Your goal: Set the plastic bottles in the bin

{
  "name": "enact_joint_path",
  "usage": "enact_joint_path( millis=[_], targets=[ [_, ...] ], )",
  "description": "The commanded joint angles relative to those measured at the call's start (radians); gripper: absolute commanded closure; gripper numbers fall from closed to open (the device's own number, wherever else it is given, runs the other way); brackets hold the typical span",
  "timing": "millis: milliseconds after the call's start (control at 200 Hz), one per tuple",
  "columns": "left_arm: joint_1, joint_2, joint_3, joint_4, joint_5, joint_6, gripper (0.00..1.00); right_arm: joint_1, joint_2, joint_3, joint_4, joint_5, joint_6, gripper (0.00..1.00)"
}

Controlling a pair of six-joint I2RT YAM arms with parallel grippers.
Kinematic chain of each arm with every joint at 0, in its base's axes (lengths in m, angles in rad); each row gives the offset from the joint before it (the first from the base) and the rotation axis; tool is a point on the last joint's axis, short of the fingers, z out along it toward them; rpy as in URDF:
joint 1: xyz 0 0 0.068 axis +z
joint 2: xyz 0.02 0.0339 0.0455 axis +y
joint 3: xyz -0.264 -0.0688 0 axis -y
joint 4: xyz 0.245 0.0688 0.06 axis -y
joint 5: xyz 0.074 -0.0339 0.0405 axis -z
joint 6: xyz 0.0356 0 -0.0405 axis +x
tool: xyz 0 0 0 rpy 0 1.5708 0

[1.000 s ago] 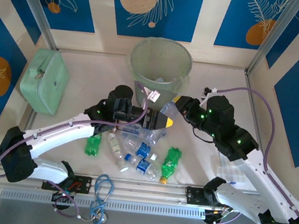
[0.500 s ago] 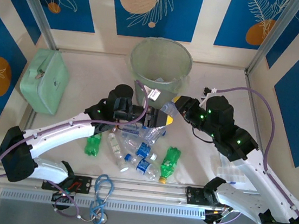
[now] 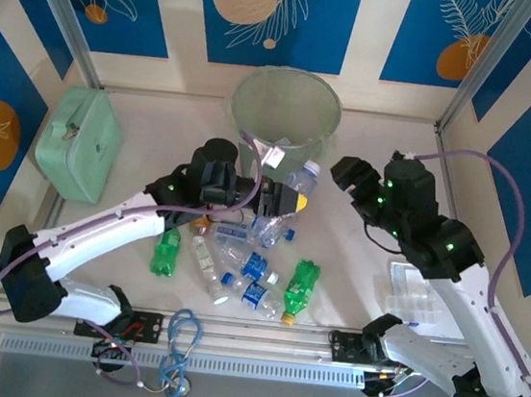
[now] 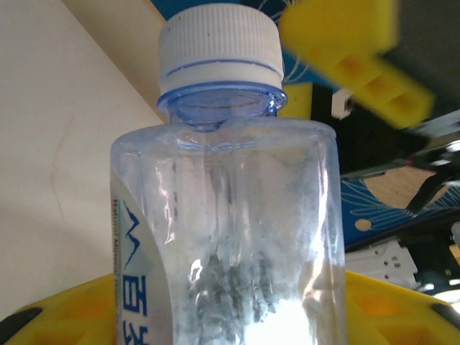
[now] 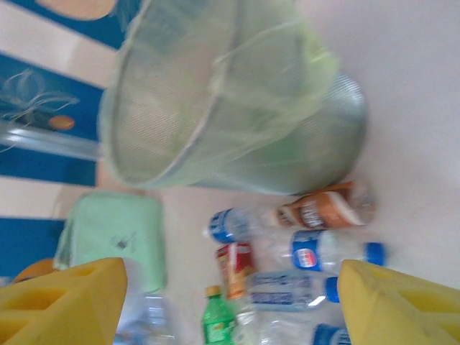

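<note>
Our bin (image 3: 324,133) is the round pale green see-through bucket with a liner bag; it stands upright at the far side of the table, with something pale at the bottom. The white-capped bottle (image 4: 237,230) is clear with a blue-printed label; it's up off the table in the left gripper (image 3: 284,202), cap pointing toward the bin wall. The rest lie on their sides in a loose heap on the near side of the bin: clear blue-label bottles (image 3: 255,296) in the middle; a left green bottle (image 3: 166,252) and a right green bottle (image 3: 303,286) at the edges; a brown-labelled bottle (image 5: 323,208) just beside the bin's base.
</note>
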Motion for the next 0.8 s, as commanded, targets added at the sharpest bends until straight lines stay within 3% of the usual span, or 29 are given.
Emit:
enact_joint_path(
  millis=[0,165,390,720,795],
  targets=[
    [0.048,0.023,0.145,-0.158,-0.077,0.115,0.48,-0.049,-0.014,0.001,-0.27,0.051,-0.027,0.22],
    [0.132,0.144,0.39,-0.326,-0.11,0.209,0.48,-0.052,-0.005,-0.146,-0.338,-0.063,-0.002,0.22],
    [0.253,0.366,0.702,-0.434,-0.127,0.258,0.49,0.061,-0.012,-0.377,-0.244,-0.146,0.112,0.23],
    [0.353,0.667,1.0,-0.48,-0.127,0.19,0.49,0.146,0.059,-0.474,-0.216,-0.153,0.189,0.23],
    [0.36,0.71,1.044,-0.51,-0.131,0.195,0.45,0.155,0.068,-0.487,-0.217,-0.156,0.198,0.23]
  ],
)
